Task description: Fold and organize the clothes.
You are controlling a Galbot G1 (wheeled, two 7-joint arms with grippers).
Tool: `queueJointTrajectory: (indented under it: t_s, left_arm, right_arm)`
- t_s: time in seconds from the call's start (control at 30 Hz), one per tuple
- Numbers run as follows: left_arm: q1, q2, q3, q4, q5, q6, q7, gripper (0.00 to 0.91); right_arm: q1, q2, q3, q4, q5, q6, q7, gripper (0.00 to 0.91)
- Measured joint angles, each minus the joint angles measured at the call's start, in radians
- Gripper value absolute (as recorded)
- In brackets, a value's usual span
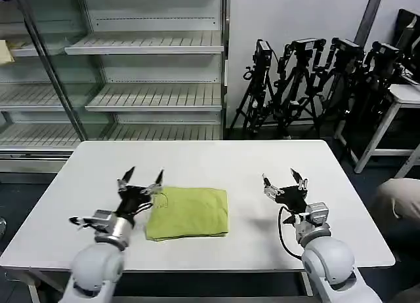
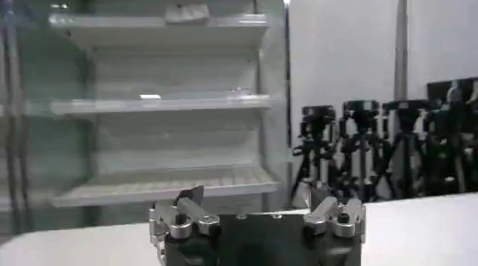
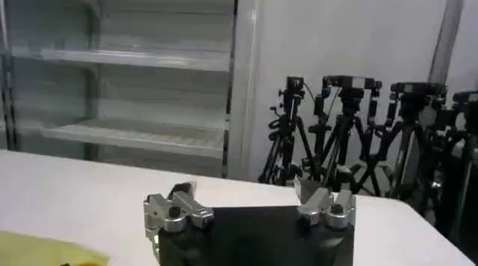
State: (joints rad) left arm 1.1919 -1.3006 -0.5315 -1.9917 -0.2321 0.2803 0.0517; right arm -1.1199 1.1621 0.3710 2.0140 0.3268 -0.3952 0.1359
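On the white tabletop, a folded lime T-shirt lies near the front edge, left pincer spread beside it, right pincer spread well apart.

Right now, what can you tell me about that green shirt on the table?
The shirt is a plain yellow-green garment of thin, soft-looking fabric, folded into a flat, roughly rectangular bundle with layered edges along its near side. It lies on the white table, left of centre. The left pincer stands open by its left edge; whether they touch is unclear. The right pincer is open, well clear.

White table, empty shelving behind, black tripods along wall.
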Motion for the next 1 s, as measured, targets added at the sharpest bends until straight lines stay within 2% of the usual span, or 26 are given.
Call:
queueJointTrajectory:
  t_s: [0.3, 1.0]
  left_arm:
    - [0.03, 0.025, -0.139, 0.06, 0.016, -0.104, 0.117, 0.907]
    - [0.088, 0.011, -0.215, 0.043, 0.058, -0.165, 0.187, 0.907]
  right_arm:
    - [0.009, 0.009, -0.007, -0.037, -0.028, 0.023, -0.002, 0.907]
    - [0.007, -0.001, -0.009, -0.037, -0.045, 0.05, -0.006, 0.907]
